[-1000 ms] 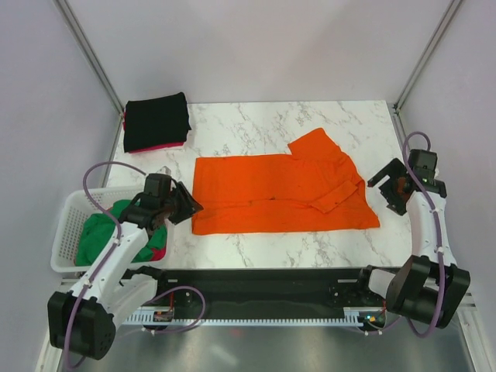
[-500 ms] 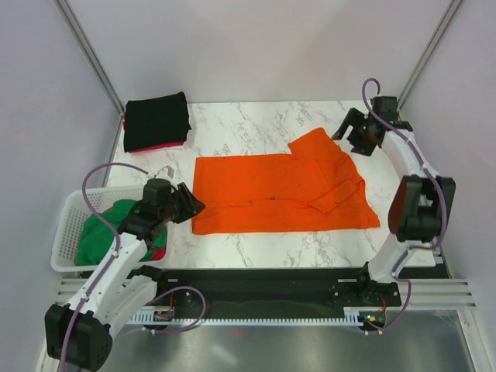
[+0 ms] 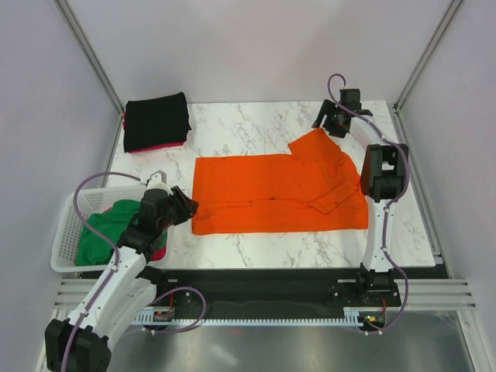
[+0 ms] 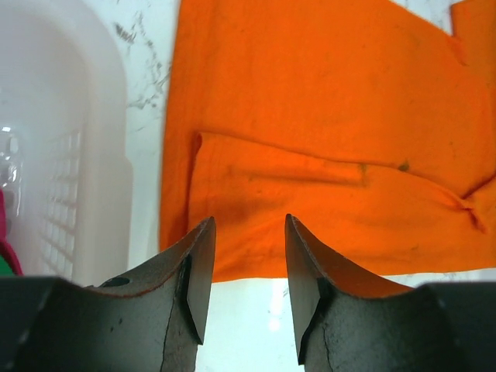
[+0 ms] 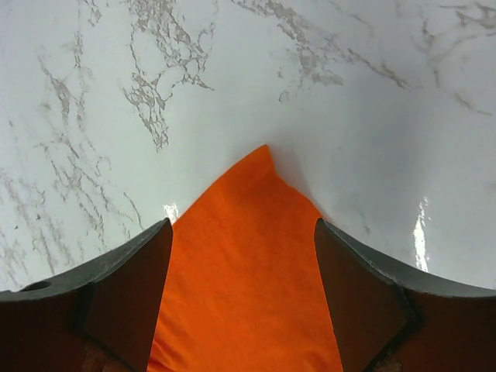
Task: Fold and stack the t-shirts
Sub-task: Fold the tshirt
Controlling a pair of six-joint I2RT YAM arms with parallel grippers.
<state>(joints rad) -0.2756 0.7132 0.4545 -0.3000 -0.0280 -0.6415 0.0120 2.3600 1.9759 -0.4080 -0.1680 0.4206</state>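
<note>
Right gripper [image 5: 242, 232] wide open, empty; sleeve tip [image 5: 262, 167] of orange t-shirt [image 3: 263, 194] between jaws, pointing 12 o'clock. Left gripper [image 4: 246, 232] half-open, empty.

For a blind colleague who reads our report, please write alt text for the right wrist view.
A pointed corner of the orange t-shirt lies flat on the white marble table, framed by the open right gripper, one dark finger on each side. Nothing is gripped.

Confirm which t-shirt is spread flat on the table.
The orange t-shirt, mid-table. The black t-shirt is folded far left; the green t-shirt is bunched in the basket.
</note>
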